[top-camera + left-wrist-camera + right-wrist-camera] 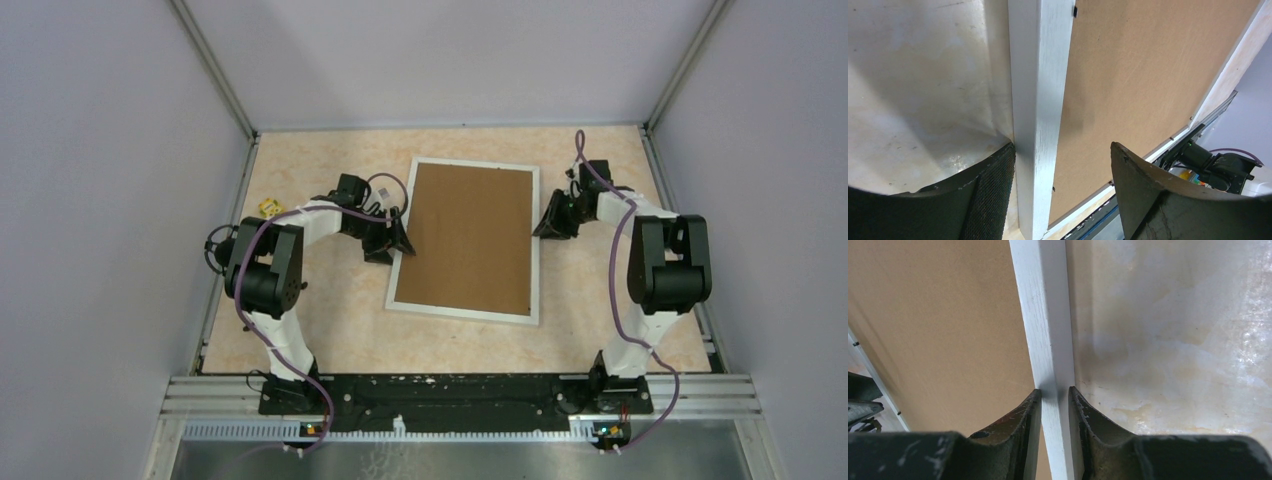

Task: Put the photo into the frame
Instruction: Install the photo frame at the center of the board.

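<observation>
Top external: I see the frame (462,313) lying flat in the middle of the bench (330,325), back side up. The brown backing board (468,238) fills it, with white bars all round. It sits a bit skewed, its near end swung toward the left arm. A small yellow object (268,208) lies near the left wall, well apart from the frame.

The left claw (398,240) is down at the frame's left bar and the right claw (548,222) at its right bar, roughly opposite each other.

Left wrist view: my left claw is spread wide and straddles the left bar. Its outer finger (993,185) sits on the bench side, touching or just beside the bar's outer edge — I can't tell which. The inner finger (1148,195) hangs over the board, clearly apart from the bar, so there is no grip here.

Right wrist view: my right claw is pinching the frame's right bar. Both fingers are pressed against it, one on the board side and one on the bench side — only the white bar shows between the tips.
</observation>
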`<state>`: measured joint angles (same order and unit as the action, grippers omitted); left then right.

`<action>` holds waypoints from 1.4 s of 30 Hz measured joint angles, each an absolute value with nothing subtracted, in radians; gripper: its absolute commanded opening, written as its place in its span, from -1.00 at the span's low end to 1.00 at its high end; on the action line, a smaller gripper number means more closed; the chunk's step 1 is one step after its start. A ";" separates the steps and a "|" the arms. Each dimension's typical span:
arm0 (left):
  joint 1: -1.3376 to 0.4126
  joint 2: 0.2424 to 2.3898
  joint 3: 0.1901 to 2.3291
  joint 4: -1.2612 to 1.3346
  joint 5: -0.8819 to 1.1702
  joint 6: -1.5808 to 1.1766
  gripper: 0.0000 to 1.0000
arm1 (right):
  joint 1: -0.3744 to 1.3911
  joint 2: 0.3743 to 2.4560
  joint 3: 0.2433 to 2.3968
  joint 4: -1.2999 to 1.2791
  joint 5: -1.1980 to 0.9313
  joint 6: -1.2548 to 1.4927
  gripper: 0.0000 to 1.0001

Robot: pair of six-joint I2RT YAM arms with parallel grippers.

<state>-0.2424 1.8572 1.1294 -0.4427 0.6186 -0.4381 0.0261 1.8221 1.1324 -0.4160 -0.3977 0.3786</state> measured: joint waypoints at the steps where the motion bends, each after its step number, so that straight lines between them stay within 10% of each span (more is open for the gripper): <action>1: -0.242 1.857 1.129 -0.443 0.617 -0.438 0.47 | 0.030 1.822 1.132 -0.413 -0.391 0.385 -0.42; 35: -0.233 1.857 1.131 -0.479 0.615 -0.435 0.56 | 0.302 1.894 1.291 -0.472 0.179 0.404 0.10; 42: -0.229 1.854 1.147 -0.493 0.615 -0.443 0.79 | 0.256 1.840 1.232 -0.457 -0.043 0.417 0.30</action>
